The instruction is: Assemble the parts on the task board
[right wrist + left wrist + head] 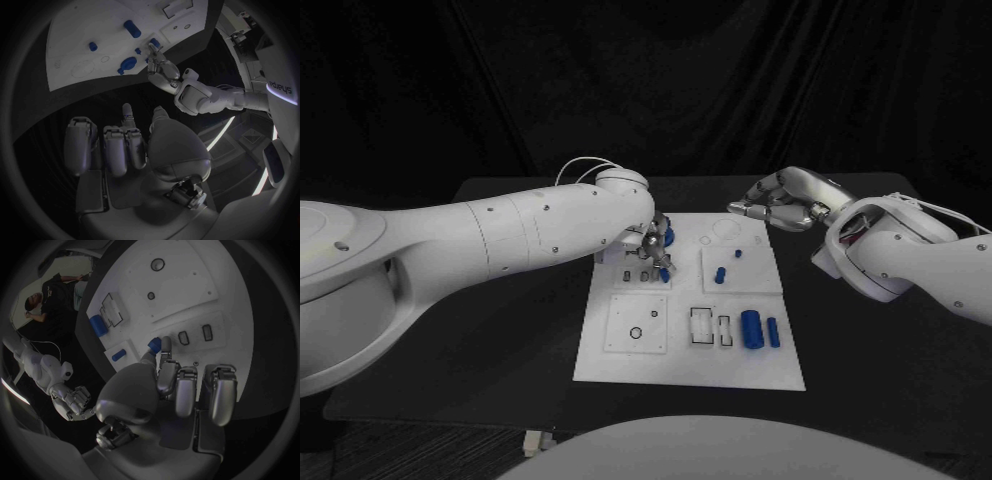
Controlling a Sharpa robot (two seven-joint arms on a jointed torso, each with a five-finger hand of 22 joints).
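The white task board [689, 345] lies in the middle of the black table. My left hand [651, 250] hovers over the board's far left part and pinches a small blue part [152, 344] at its fingertips, just above the board; the same part [154, 42] shows in the right wrist view. A round blue part [668, 237] stands beside that hand. Two small blue parts [720, 273] stand further right. A thick blue cylinder [751, 328] and a thinner one [773, 333] lie at the near right. My right hand [783, 200] hangs past the board's far right corner, fingers curled, holding nothing.
Rectangular slots [704, 326] and small round holes [636, 332] are set into the board's near half. A ring outline [726, 236] marks the far right panel. Bare black table [862, 340] lies on the board's right, and my left arm [488, 235] reaches in over the table's left side.
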